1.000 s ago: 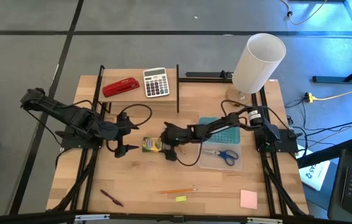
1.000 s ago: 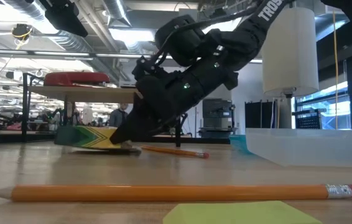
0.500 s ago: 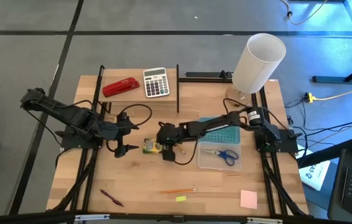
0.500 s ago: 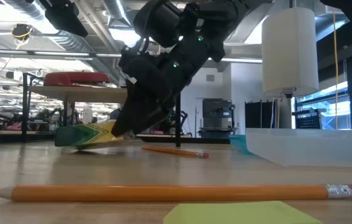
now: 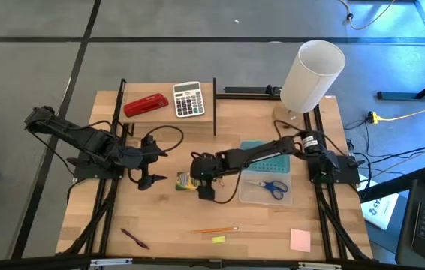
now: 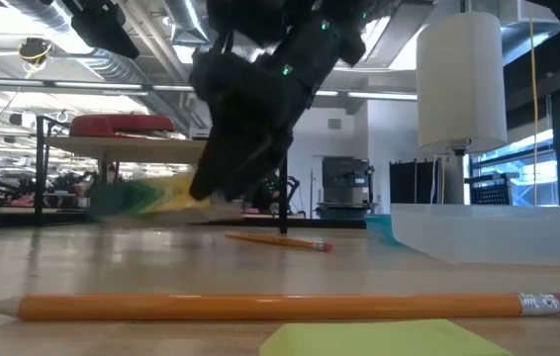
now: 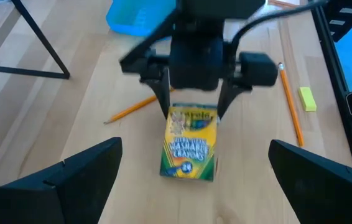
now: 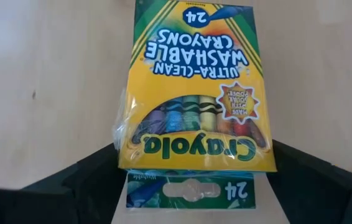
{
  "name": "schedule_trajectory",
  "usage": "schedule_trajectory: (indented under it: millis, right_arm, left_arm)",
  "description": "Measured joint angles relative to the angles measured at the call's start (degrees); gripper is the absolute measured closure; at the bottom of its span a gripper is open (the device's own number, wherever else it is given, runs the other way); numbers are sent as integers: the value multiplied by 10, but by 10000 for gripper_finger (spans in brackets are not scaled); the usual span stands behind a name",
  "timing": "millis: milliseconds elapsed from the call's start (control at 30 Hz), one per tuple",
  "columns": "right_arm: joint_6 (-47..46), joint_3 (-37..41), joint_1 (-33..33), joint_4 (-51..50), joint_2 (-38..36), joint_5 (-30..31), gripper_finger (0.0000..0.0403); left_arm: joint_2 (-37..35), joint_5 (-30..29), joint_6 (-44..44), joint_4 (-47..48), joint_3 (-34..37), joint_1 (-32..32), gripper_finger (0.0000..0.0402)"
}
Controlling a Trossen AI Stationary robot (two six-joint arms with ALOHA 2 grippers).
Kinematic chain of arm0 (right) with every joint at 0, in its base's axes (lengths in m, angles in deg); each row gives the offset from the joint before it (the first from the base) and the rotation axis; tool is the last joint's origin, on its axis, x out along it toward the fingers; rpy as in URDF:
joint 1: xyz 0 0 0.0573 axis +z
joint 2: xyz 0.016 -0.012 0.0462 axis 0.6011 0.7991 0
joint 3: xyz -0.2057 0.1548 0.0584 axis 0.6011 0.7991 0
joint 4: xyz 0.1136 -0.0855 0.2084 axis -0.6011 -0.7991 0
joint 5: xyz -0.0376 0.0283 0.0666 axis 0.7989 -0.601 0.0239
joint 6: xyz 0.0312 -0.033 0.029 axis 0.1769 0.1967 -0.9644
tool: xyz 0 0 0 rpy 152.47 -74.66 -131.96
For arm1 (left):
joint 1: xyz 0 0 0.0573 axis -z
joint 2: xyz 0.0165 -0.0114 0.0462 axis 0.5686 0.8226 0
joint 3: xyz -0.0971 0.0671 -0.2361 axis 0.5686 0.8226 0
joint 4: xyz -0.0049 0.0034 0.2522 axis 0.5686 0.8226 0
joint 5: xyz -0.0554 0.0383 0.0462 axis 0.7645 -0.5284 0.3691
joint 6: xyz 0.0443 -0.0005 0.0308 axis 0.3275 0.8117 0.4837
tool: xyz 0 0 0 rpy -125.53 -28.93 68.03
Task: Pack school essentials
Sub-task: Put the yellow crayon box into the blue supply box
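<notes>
Step in hand, as judged: picking up the crayon box (image 5: pixel 185 181) to pack it. The right gripper (image 5: pixel 200 178) reached across mid-table and was clamped on one end of the box, a finger on each side, as the left wrist view showed (image 7: pixel 190 144). In the low view the box (image 6: pixel 151 197) hung clear of the wood, tilted, with its free end lowest. The right wrist view had the box face (image 8: pixel 196 93) filling the space between the fingers.

The left gripper (image 5: pixel 146 166) waited just beside the box, jaws apart, holding nothing.

The clear tray (image 5: pixel 251 196) sat near the right arm's base with the blue-handled scissors (image 5: pixel 269 186) already inside. An orange pencil (image 5: pixel 214 229), a yellow piece (image 5: pixel 218 239), a purple pen (image 5: pixel 134 238) and a pink note pad (image 5: pixel 299 239) lay along the near edge, not yet packed.

Next move, by judgement: carry the box over the tray wall with enough height for the drooping end, then let go.

Against the frames a second and half a second back: the box went from lying flat on the table, to tipped up at one end, to fully lifted. The right gripper had risen a little. The left arm had not moved.
</notes>
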Motion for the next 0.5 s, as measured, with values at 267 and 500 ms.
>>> schedule_trajectory:
  millis: [267, 500]
  right_arm:
    - [0, -3, 0, -88, -51, 45, 53]
    - [-16, -3, 6, -169, -100, 50, 53]
  left_arm:
    - [0, 2, 0, 0, 0, 1, 3]
    - [0, 2, 0, 1, 0, 1, 3]
